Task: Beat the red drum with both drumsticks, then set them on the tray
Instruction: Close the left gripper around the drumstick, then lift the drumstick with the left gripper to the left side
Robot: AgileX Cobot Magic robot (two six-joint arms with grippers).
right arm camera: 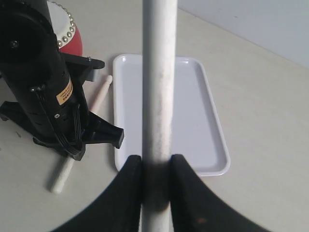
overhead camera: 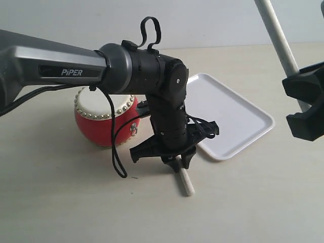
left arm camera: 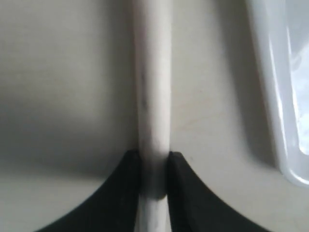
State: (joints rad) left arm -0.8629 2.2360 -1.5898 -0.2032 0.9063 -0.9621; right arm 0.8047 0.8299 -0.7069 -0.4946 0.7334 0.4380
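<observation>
Pincer left (left arm camera: 154,162): clamped on table stick (left arm camera: 153,87)
Pincer right (right arm camera: 157,162): clamped on raised stick (right arm camera: 158,72)
Tray (left arm camera: 277,96): just beside pincer left
Tip: I'd lift straight, slow

There is one red drum (overhead camera: 101,129) and one white tray (overhead camera: 230,114). The drumsticks number two: the first drumstick (overhead camera: 186,183), seen low, and the second drumstick (overhead camera: 276,33), seen high. The grippers also number two, the left gripper (left arm camera: 154,176) and the right gripper (right arm camera: 157,176), one drumstick to each.
</observation>
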